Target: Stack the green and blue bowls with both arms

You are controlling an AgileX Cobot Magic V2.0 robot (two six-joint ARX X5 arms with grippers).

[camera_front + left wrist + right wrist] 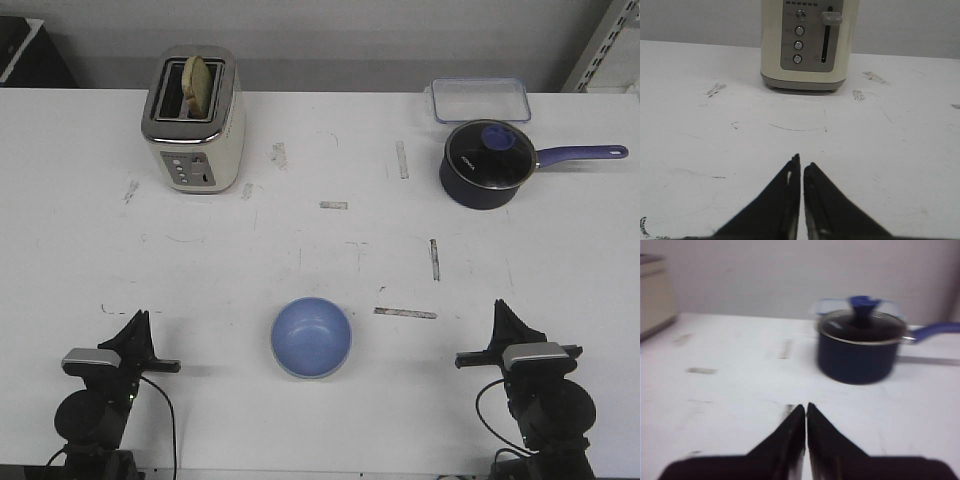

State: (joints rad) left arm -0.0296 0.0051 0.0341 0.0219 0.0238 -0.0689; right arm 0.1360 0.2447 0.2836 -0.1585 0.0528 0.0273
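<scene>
Front view: blue bowl (311, 337) sat at tabletop (300, 240) 6 o'clock, between the arms, reachable by either. Green bowl unseen, perhaps nested beneath. Left claw (137, 322) and right claw (503, 312) were closed, empty.

Black arms (95, 415), silver-grey plates, cables

White scuffed table (320, 250), plain grey wall (330, 30) behind, dark unit (25, 45) far left, metal shelving (610, 45) far right

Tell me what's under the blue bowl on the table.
The blue bowl sits near the front of the white table. No other rim peeks beneath its lower edge; possibly there's another bowl, but the spot under it is covered, so that can't be confirmed.
</scene>
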